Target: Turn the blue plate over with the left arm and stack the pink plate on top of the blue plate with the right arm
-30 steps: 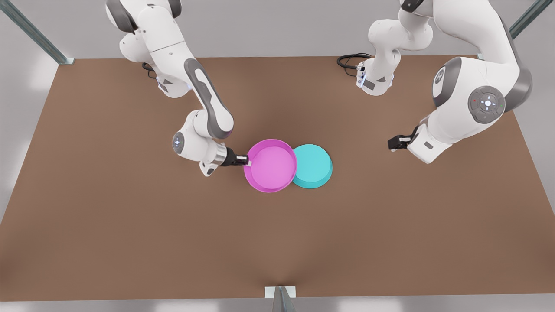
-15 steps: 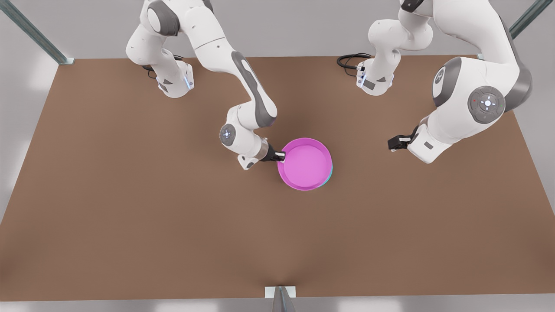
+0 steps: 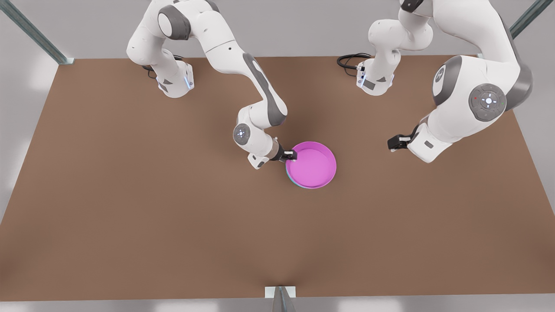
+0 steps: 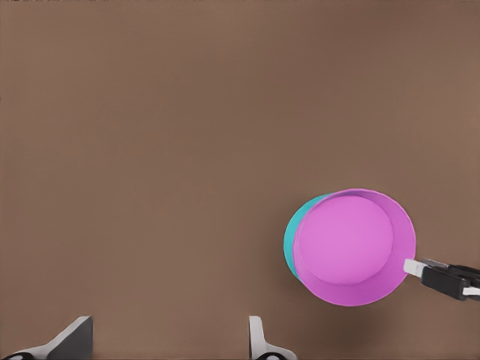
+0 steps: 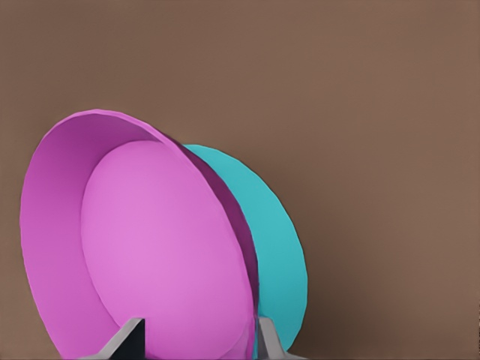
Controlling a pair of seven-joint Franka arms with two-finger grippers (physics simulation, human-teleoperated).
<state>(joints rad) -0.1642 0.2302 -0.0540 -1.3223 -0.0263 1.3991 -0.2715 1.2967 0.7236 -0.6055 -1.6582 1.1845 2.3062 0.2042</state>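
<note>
The pink plate (image 3: pixel 313 167) sits open side up directly over the blue plate (image 3: pixel 293 180), of which a thin cyan sliver peeks out at the lower left. My right gripper (image 3: pixel 291 157), on the front view's left, is open at the pink plate's rim. Up close the pink plate (image 5: pixel 150 247) hides most of the blue plate (image 5: pixel 274 225), with the right gripper (image 5: pixel 199 343) at its edge. My left gripper (image 3: pixel 391 143) waits open off to the front view's right, away from both plates. From that wrist, the left gripper (image 4: pixel 166 349) looks over the pink plate (image 4: pixel 349 244) and the blue plate (image 4: pixel 292 236).
A brown table (image 3: pixel 130 216) spreads wide on all sides of the stack. Both arm bases (image 3: pixel 173 84) (image 3: pixel 375 80) stand at the back edge, with a black cable (image 3: pixel 349 60) beside the one on the front view's right. Metal frame posts (image 3: pixel 279 299) mark the edges.
The right gripper carried the pink plate toward the front view's right, from beside the blue plate to over it, then lowered it. The blue plate is now almost covered. The left arm stayed put.
</note>
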